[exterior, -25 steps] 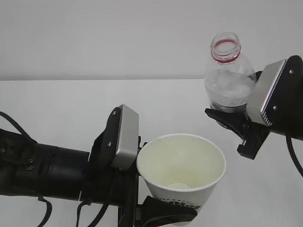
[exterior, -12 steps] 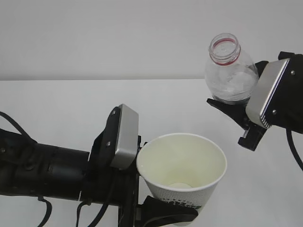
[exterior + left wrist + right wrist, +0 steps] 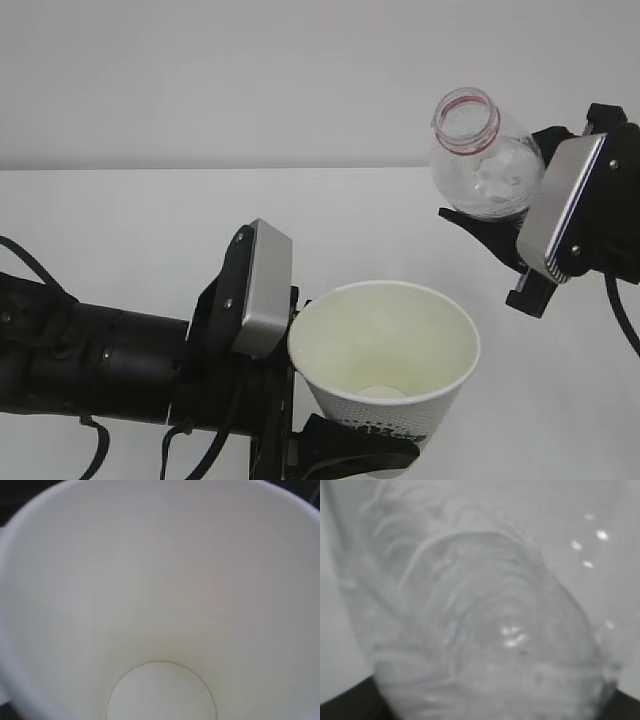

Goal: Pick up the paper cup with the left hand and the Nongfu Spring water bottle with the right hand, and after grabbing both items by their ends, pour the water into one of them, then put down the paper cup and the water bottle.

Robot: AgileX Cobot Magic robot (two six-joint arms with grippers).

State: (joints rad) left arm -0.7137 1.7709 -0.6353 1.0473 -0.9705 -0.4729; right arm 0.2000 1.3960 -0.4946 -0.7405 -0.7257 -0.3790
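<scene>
- We see that the Nongfu Spring water bottle is now tipped more than a second ago: its open mouth with the red neck ring leans to the left, toward the paper cup, where before it stood almost upright.
- The right hand holds the bottle by its lower part, with the jaws closed around the body. The bottle is high in the air, above and to the right of the cup, and well above the table.
- The left hand has not moved. Its jaws grip the cup low on its wall, and the cup stays upright and lifted.
- In the left wrist view the inside of the cup looks dry; we see no water in it.
- We judge that the tilting has just begun. The mouth is not yet over the cup, so the bottle must come nearer before more tilt, or the water may fall beside the cup.
</scene>
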